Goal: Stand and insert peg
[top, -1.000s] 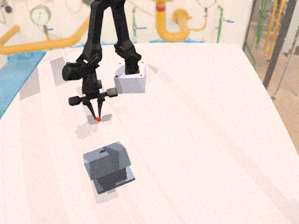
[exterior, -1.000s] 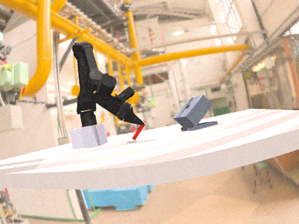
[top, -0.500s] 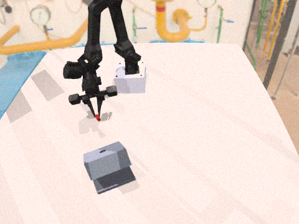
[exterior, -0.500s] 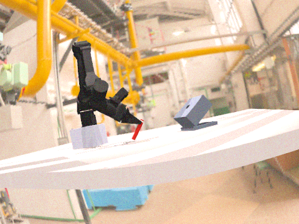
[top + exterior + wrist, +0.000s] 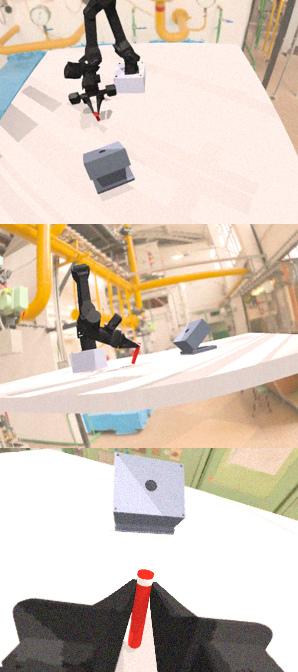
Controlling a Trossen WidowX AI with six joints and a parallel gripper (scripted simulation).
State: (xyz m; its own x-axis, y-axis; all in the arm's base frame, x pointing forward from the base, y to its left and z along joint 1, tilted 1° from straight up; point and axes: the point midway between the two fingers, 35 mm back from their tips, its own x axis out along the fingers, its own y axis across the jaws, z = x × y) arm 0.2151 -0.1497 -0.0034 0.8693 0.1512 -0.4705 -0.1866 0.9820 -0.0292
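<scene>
Plainly, one red peg (image 5: pixel 98 117) (image 5: pixel 135 354) (image 5: pixel 139 615) is held by the one pincer (image 5: pixel 96 112) (image 5: pixel 138 346) (image 5: pixel 143 585), its two dark fingers (image 5: pixel 99 104) closed narrowly on the peg near its upper end. One white band (image 5: pixel 145 581) circles the peg there, just below the red top. The peg leans rather than standing upright, plain end downward; whether that end touches the surface (image 5: pixel 186 124) (image 5: pixel 186 386) (image 5: pixel 60 548) cannot be told. Seen from the top view, it lies nearer the surface's left edge than its right, between one pale box (image 5: pixel 129 85) (image 5: pixel 88 361) and one grey-blue block (image 5: pixel 107 166) (image 5: pixel 194 333) (image 5: pixel 135 493). The box sits near the surface's far edge, toward the far left corner rather than the far right one, and carries the one black arm (image 5: pixel 90 34) (image 5: pixel 84 295). The block, well apart from the peg, also stands nearer the left edge, on one flat foot (image 5: pixel 116 185) (image 5: pixel 206 349) (image 5: pixel 145 529). Its sloped face has one round, dark hole (image 5: pixel 102 151) (image 5: pixel 187 330) (image 5: pixel 151 485) and four small dots, one by each corner. The peg is outside the hole.
</scene>
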